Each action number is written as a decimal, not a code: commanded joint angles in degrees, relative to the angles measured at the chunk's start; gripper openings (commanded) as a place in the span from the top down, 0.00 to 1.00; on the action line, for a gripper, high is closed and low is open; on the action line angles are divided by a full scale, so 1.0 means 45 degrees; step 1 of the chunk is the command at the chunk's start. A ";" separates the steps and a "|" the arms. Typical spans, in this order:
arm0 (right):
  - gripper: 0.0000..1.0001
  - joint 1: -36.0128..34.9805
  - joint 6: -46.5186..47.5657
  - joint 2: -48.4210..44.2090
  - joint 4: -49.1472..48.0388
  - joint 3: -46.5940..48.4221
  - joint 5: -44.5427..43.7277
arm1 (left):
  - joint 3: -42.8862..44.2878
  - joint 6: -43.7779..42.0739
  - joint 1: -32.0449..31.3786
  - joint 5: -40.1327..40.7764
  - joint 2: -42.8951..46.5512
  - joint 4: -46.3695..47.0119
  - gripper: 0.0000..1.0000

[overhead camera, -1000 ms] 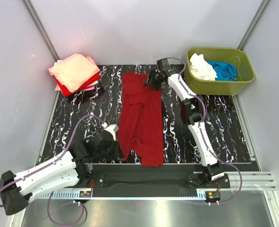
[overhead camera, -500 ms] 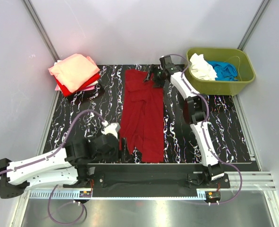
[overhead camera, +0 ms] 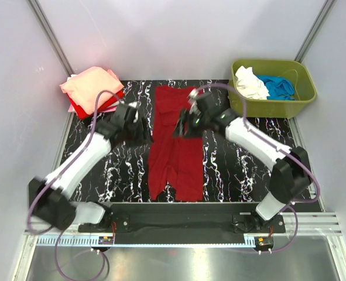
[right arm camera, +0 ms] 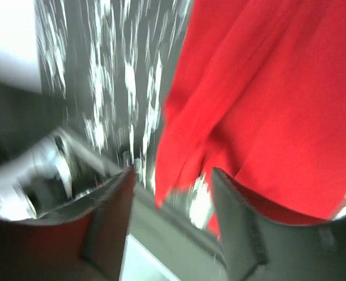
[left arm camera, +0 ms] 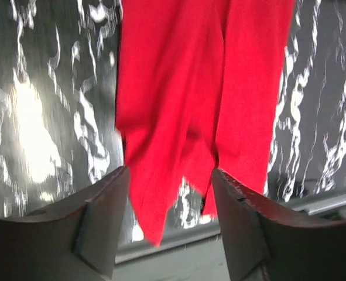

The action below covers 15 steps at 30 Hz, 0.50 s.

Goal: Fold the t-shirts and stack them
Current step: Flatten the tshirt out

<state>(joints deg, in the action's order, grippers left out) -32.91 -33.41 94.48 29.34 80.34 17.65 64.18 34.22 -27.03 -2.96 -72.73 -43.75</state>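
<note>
Down the middle of the worktop [overhead camera: 102, 164] the dark red t-shirt [overhead camera: 175, 149] lies flat as a long narrow strip, already folded lengthwise, running from the far edge almost to the near edge; hem end is ragged, layers not quite aligned. Left hand [overhead camera: 143, 127] sits just beside the strip's left edge in its far half, right hand [overhead camera: 181, 127] over its right side at about the same level. Both wrist views show the jaws well apart with only cloth below them, so neither hand holds anything. The fabric is likely light, limp and non-slippery: it will sag and drag rather than hold shape, so best pinched at the edges through all layers, both hands at matching height, to fold it crosswise. Main risk is catching the top layer only. Far-left corner: folded stack [overhead camera: 92, 88], salmon-pink on top, red and pink beneath. Far-right corner: olive-green tub [overhead camera: 272, 107] holding a crumpled white tee [overhead camera: 249, 83] and blue tee [overhead camera: 279, 86], unfolded.
</note>
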 commanded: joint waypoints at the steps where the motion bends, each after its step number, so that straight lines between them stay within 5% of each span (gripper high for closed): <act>1: 0.41 -0.1552 -0.0739 -0.0172 -0.0056 -0.2085 -0.0678 | 0.2290 -0.1626 0.1511 -0.2874 -0.2328 0.1577 0.39; 4: 0.51 -0.2568 -0.1091 -0.0175 0.0021 -0.2655 -0.0992 | 0.4165 -0.1938 0.2118 -0.3559 -0.4458 0.1480 0.41; 10: 0.52 -0.3975 -0.0779 0.1406 0.1311 -0.1955 -0.1891 | 0.7703 -0.2428 0.2334 -0.4166 -0.8346 0.0562 0.44; 15: 0.50 -0.4640 -0.0604 0.2147 0.1448 -0.1390 -0.2359 | 0.7925 -0.2194 0.2314 -0.4712 -0.9676 0.1126 0.45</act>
<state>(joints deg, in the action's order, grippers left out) -52.34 -36.71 103.15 34.89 70.11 10.41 98.21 25.26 -16.49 -19.99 -114.93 -39.53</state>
